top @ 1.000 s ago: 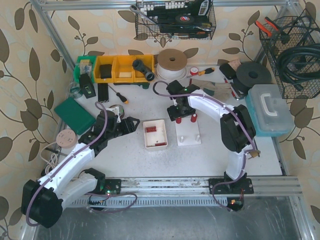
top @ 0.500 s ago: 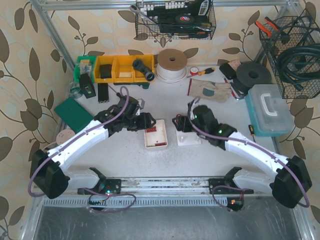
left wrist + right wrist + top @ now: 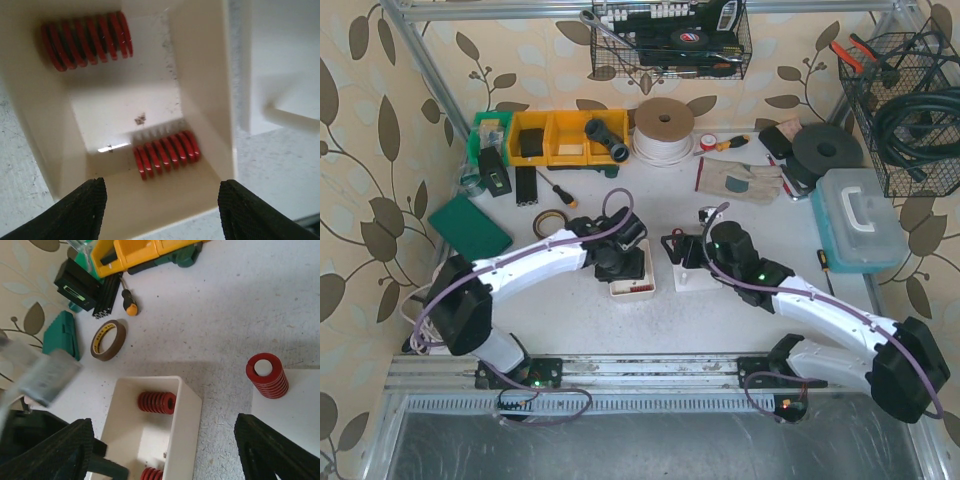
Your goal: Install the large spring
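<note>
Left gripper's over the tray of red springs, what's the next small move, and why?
Probably lower the left gripper straight into the white tray around the nearer red spring: its jaws stand open and empty, above the tray, with that spring lying between them.

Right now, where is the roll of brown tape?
In the top view the tape lies on the left half of the table, just below the screwdriver, left of the white box.

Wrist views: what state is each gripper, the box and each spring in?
Box: holds two springs.
Left gripper: open, over the box.
Right gripper: open, empty.
Upper spring: lying on its side.
Lower spring: lying on its side.
Third spring: upright on a post.
</note>
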Robot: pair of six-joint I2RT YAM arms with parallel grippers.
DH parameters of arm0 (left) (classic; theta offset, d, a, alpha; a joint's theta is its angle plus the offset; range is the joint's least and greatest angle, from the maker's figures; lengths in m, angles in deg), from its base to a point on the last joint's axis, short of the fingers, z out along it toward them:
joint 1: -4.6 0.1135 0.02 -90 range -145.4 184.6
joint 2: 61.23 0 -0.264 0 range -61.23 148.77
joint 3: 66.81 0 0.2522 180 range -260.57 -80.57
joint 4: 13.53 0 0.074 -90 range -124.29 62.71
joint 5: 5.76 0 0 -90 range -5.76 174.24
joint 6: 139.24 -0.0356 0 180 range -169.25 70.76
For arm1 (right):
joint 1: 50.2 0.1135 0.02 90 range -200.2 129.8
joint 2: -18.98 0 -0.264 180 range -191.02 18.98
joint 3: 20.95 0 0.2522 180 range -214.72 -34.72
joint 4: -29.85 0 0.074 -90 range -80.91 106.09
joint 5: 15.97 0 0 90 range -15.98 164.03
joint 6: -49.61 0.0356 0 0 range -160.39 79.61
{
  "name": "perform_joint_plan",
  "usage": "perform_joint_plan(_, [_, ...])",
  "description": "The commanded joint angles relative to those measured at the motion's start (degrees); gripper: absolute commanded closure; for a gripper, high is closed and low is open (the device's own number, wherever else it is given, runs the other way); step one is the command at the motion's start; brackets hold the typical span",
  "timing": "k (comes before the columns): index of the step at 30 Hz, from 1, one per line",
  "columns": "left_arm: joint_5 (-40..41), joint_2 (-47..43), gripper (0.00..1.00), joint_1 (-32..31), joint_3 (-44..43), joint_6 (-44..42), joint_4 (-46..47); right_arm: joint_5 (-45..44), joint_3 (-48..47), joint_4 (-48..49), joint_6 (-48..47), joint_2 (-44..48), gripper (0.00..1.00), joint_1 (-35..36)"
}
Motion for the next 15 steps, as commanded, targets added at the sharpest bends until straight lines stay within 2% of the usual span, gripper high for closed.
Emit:
perform_joint_plan(1, [2.8,3.7,0.35,-1.8,-1.1,-0.7,-0.9,0.7,2.2,3.6,0.7,2.8,0.23,-0.6])
perform_joint_plan(10, [6.2,11.6,0.37,-2.8,-5.5,-2.2,-5.8,2.0,3.4,5.3,1.1,2.3,0.23,-2.0])
perform_joint_plan(15, [5.9,13.8,0.38,-0.2,-5.7,-8.3,-4.4,1.7,3.5,5.1,2.9,2.1,0.23,-2.6])
